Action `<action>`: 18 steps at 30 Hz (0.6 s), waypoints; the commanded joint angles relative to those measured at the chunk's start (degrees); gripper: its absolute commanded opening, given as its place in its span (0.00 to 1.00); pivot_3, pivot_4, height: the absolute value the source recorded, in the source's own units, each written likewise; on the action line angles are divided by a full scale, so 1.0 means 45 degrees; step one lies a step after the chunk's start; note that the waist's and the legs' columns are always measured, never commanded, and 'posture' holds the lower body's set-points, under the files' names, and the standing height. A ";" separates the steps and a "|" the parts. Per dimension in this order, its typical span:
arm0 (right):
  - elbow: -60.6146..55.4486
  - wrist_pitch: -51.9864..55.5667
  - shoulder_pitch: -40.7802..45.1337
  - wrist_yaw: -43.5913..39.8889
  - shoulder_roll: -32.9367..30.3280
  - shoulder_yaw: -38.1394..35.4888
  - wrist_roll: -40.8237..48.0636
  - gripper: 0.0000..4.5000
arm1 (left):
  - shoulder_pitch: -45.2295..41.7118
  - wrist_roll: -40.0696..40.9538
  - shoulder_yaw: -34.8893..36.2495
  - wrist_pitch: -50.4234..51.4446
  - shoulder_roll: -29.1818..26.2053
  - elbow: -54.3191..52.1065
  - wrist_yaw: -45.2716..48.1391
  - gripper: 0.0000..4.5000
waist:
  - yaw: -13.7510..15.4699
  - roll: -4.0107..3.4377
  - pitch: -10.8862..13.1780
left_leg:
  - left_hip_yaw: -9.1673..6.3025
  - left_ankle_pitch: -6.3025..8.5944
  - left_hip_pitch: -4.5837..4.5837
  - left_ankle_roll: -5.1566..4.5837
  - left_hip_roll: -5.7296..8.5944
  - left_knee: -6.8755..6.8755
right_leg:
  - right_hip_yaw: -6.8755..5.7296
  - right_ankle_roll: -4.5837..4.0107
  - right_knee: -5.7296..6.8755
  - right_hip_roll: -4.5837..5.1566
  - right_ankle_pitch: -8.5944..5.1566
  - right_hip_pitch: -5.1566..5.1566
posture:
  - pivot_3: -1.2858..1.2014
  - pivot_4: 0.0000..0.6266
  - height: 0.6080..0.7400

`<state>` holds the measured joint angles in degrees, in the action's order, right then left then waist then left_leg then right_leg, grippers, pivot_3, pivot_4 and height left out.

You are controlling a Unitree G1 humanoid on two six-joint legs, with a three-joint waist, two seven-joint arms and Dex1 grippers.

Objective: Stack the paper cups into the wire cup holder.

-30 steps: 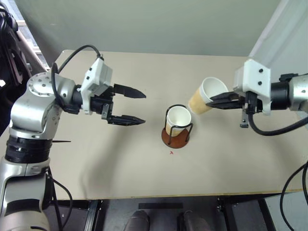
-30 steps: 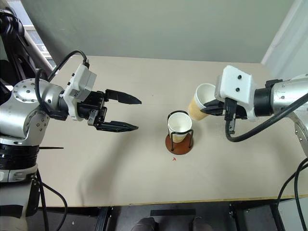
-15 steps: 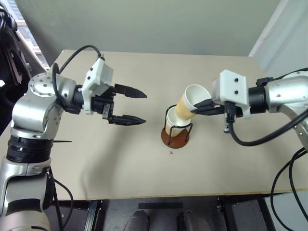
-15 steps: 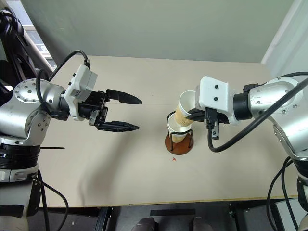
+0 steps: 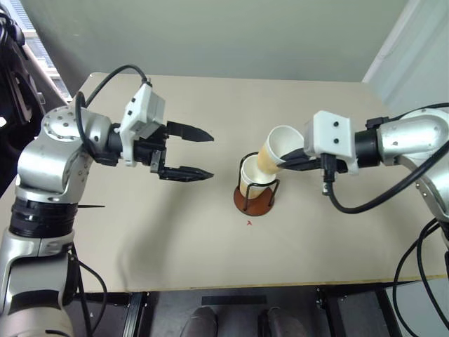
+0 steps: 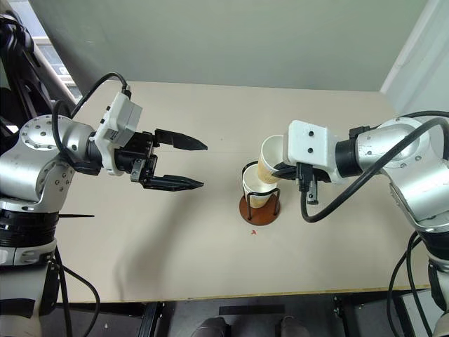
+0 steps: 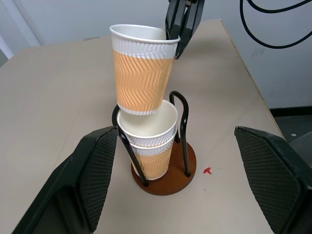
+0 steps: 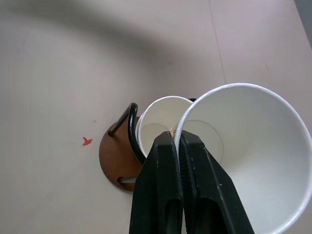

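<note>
While your right gripper pinches the rim of a paper cup, its bottom sits just above the cup inside the wire cup holder mid-table; your left gripper hangs spread wide, empty, to the left.

Your head pair looks down over table from above, both eyes sharing cup holder mid-table. Your left wrist camera faces holder side-on, close. Your right wrist camera looks down into held cup, very close.
</note>
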<state>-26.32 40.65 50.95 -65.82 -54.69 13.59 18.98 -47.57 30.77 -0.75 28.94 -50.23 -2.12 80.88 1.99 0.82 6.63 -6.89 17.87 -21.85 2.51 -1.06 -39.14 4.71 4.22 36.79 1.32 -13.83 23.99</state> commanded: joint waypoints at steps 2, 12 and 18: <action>-0.0465 0.0059 -0.0013 -0.0053 0.0089 0.0062 -0.0037 0.01 | -0.0316 0.0104 0.0278 -0.0085 -0.0039 -0.0238 -0.0033 0.91 | -0.0009 0.0000 0.0000 | -0.0001 0.0000 0.0000 0.0000 0.0000 0.0000 | 0.0000 0.0000 0.0000 0.0000 0.0000 0.0000 | 0.52 0.24 1.00; -0.0805 0.0353 0.0317 -0.0038 0.0227 -0.0136 0.0140 0.01 | -0.0385 0.0043 0.0240 -0.0156 -0.0025 -0.0119 0.0003 0.91 | -0.0016 0.0000 0.0000 | -0.0001 0.0000 0.0000 0.0000 0.0000 0.0000 | 0.0000 0.0000 -0.0001 0.0000 0.0000 -0.0001 | 0.52 0.24 1.00; -0.0967 0.0587 0.0420 0.0000 0.0276 -0.0279 0.0304 0.01 | -0.0447 0.0010 0.0185 -0.0200 0.0029 -0.0041 0.0041 0.91 | -0.0018 0.0000 0.0000 | -0.0001 0.0000 0.0000 0.0000 0.0000 0.0000 | 0.0001 0.0000 -0.0001 0.0000 0.0000 -0.0001 | 0.52 0.24 1.00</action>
<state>-29.10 43.02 51.64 -65.79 -53.40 14.02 19.55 -48.21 30.73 -0.77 28.78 -50.05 -2.01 80.94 1.91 0.82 6.63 -6.89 17.87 -21.85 2.51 -1.06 -39.14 4.72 4.22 36.79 1.32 -13.83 23.98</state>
